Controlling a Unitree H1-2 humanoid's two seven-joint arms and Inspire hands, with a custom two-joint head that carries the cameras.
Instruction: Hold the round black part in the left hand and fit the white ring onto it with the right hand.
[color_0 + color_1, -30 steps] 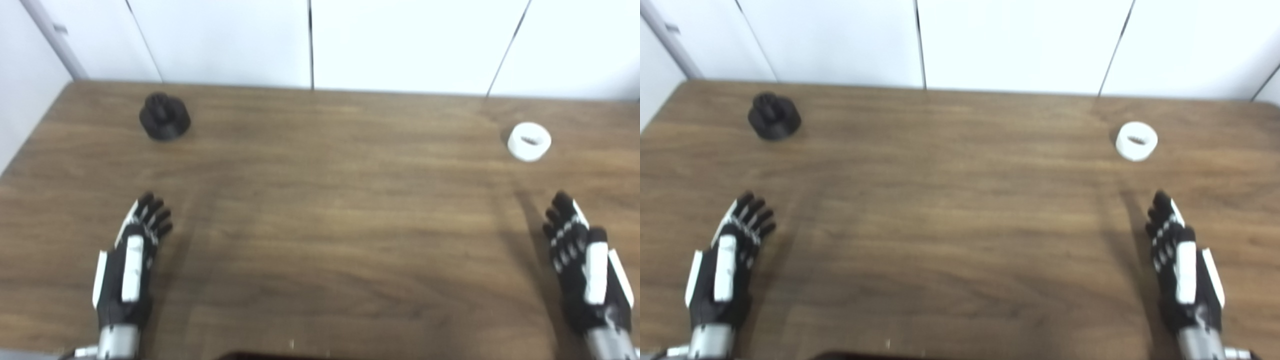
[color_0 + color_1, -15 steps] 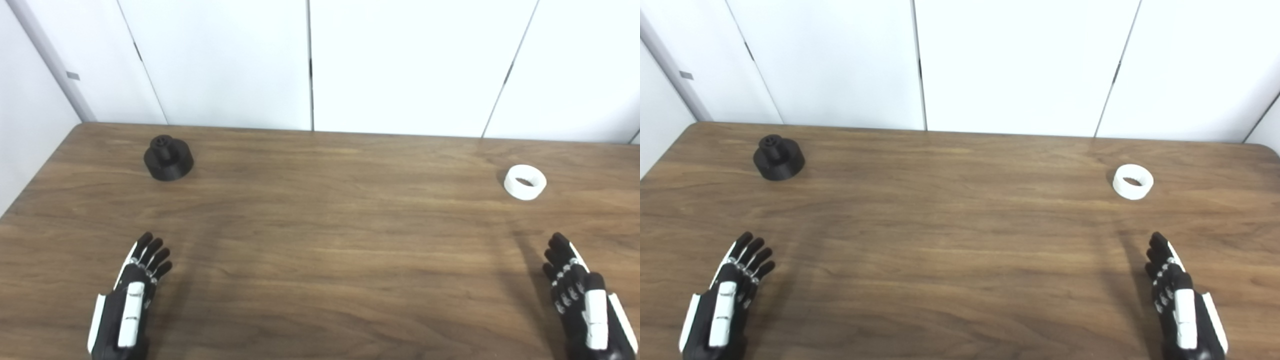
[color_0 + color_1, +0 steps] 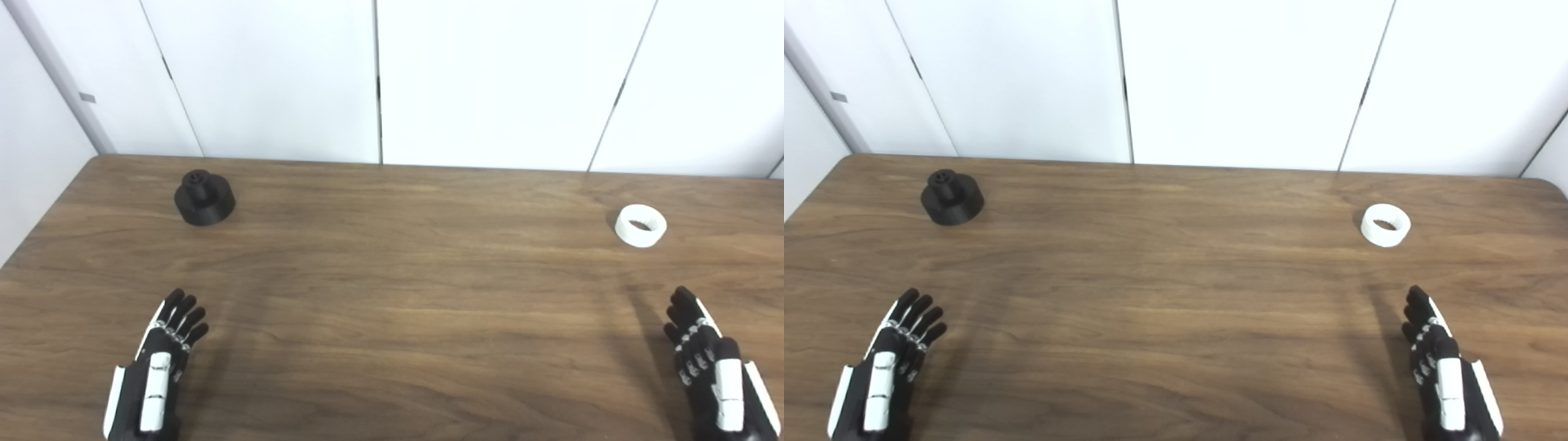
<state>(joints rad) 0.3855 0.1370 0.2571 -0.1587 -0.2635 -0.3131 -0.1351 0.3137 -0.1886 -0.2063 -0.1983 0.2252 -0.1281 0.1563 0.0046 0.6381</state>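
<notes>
We are holding both hands low over a brown wooden table (image 3: 392, 294), near its close edge. Our left hand (image 3: 156, 373) is empty, its fingers stretched forward and slightly apart. Our right hand (image 3: 710, 367) is likewise empty, fingers extended and loosely spread. The round black part (image 3: 204, 198) is sitting upright on the table, well ahead of our left hand and slightly to its right. The white ring (image 3: 640, 225) is lying flat ahead of our right hand, slightly to its left. White wall panels (image 3: 380, 79) are standing behind the table.
</notes>
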